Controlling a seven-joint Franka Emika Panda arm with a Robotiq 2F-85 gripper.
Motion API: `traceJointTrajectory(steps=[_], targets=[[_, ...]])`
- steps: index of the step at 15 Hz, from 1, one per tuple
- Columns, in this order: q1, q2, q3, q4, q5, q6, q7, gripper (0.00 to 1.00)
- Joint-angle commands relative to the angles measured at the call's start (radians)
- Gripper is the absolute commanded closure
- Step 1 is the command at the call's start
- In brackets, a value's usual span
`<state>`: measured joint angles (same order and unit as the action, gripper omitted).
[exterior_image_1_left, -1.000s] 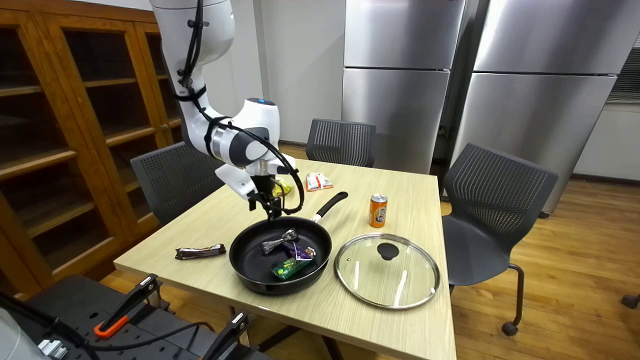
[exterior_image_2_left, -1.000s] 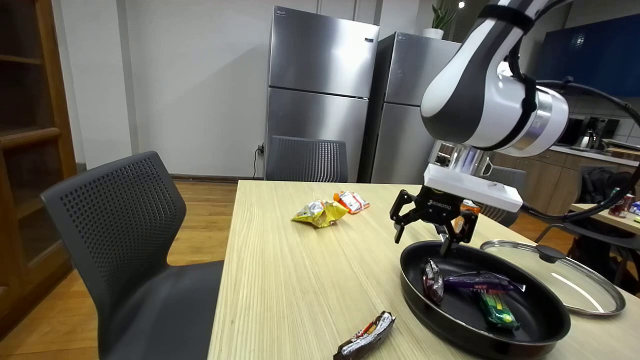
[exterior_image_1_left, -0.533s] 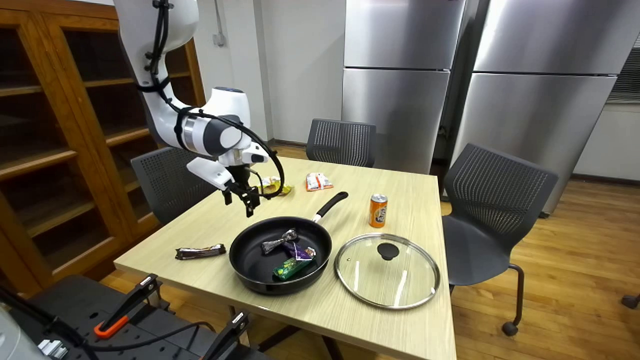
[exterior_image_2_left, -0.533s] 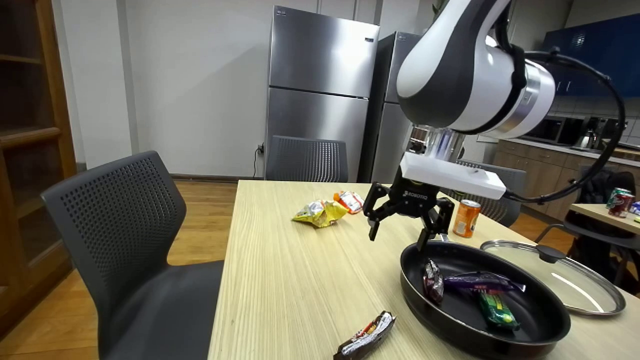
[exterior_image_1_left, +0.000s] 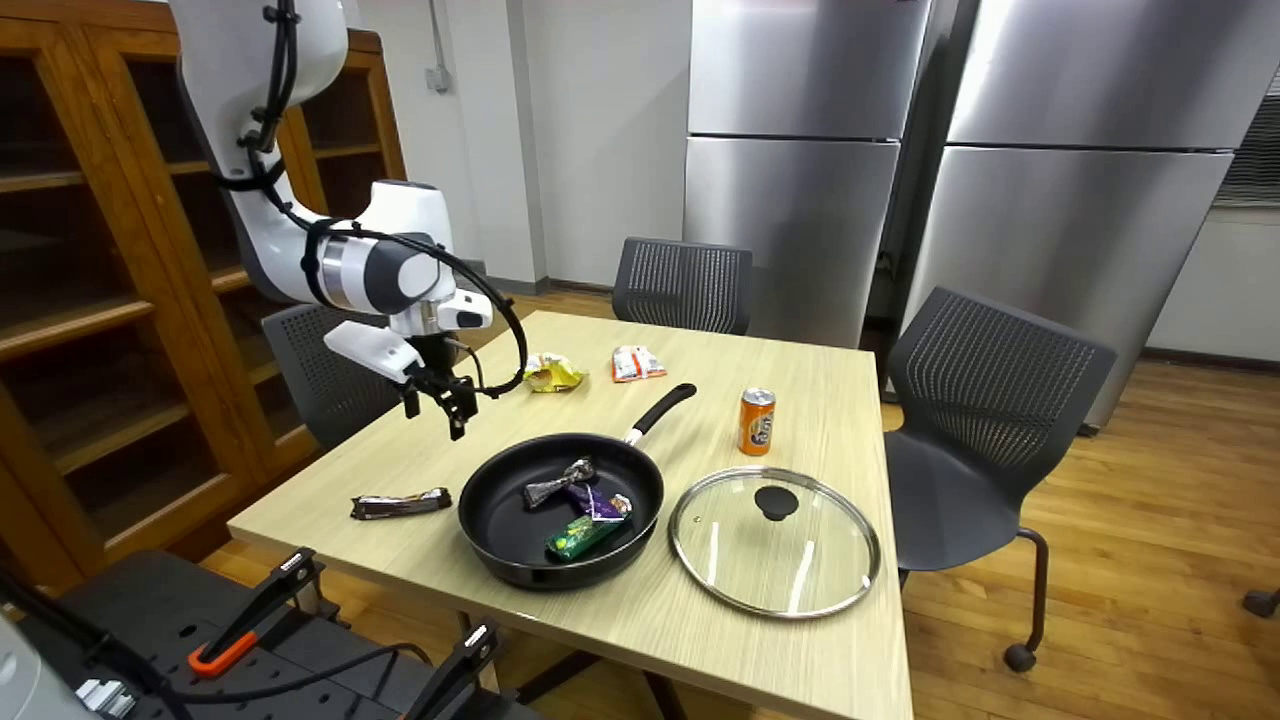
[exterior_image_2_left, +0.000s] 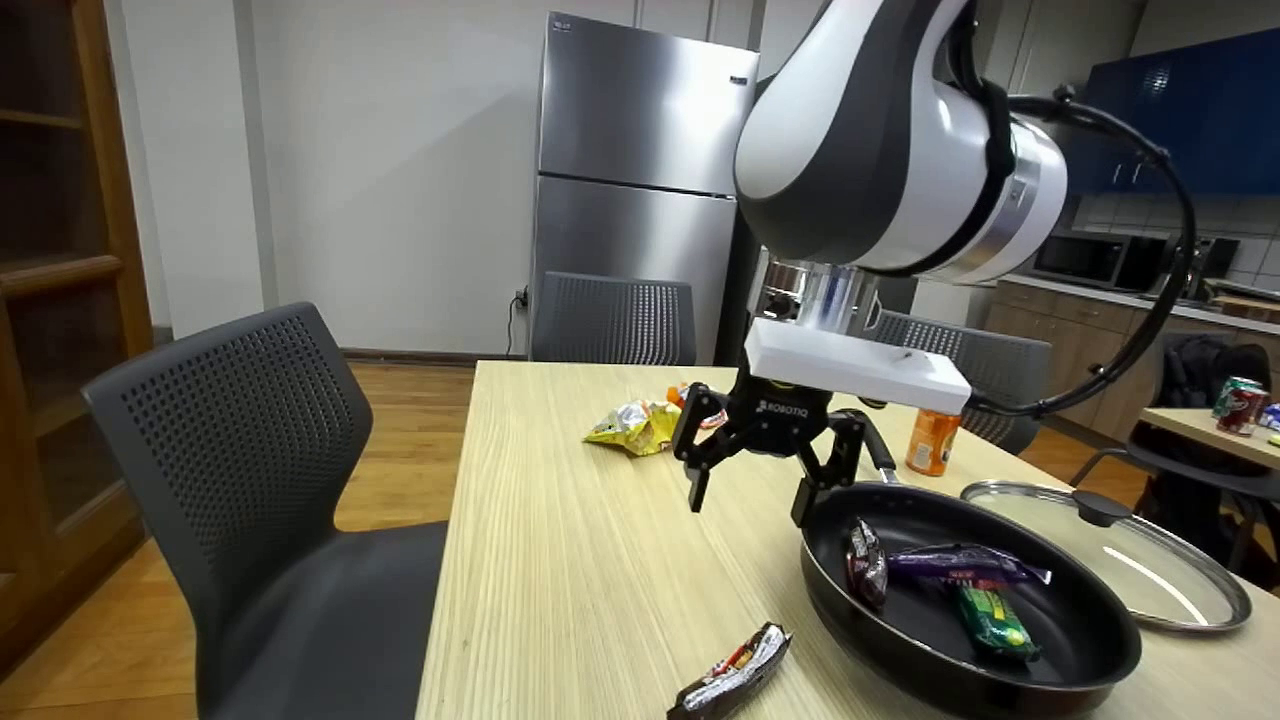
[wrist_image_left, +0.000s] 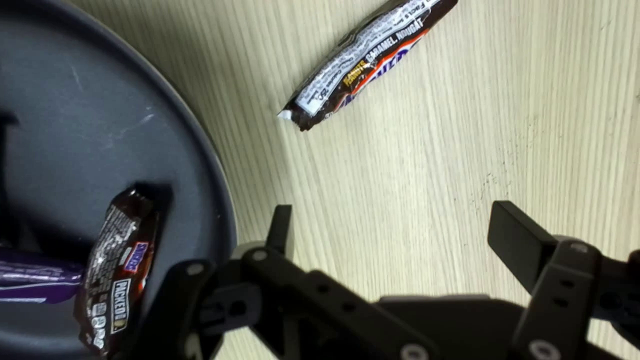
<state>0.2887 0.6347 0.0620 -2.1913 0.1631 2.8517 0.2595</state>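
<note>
My gripper (exterior_image_1_left: 434, 418) is open and empty, pointing down above the table beside the black pan (exterior_image_1_left: 560, 577). In the wrist view, bare wood shows between the fingers (wrist_image_left: 395, 227), and one finger is near the pan's rim. In an exterior view the gripper (exterior_image_2_left: 750, 498) hangs left of the pan (exterior_image_2_left: 850, 625). A brown Snickers bar (wrist_image_left: 365, 60) lies on the table, apart from the fingers; it shows in both exterior views (exterior_image_1_left: 400, 504) (exterior_image_2_left: 735, 675). Inside the pan lie a brown bar (wrist_image_left: 120, 270), a purple-wrapped bar (exterior_image_2_left: 960, 563) and a green packet (exterior_image_2_left: 995, 622).
A glass lid (exterior_image_1_left: 776, 502) with a black knob lies beside the pan. An orange can (exterior_image_1_left: 757, 422) stands behind it. A yellow bag (exterior_image_2_left: 637, 427) and a white-orange bag (exterior_image_1_left: 636, 364) lie farther back. The pan's handle (exterior_image_1_left: 665, 408) points away. Chairs (exterior_image_1_left: 985, 450) surround the table.
The arm and open gripper have moved away from over the pan's edge, leftward in both exterior views, rising, then lowering slightly in one of them. The pan, bars and lid have not moved.
</note>
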Motion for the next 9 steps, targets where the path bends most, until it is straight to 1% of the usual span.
traceJointTrajectory(steps=[1,9], targets=[[0.021,0.015,0.011,-0.001,0.007,-0.007,0.059,0.00],[0.013,0.089,0.069,-0.012,0.103,0.060,0.132,0.00]])
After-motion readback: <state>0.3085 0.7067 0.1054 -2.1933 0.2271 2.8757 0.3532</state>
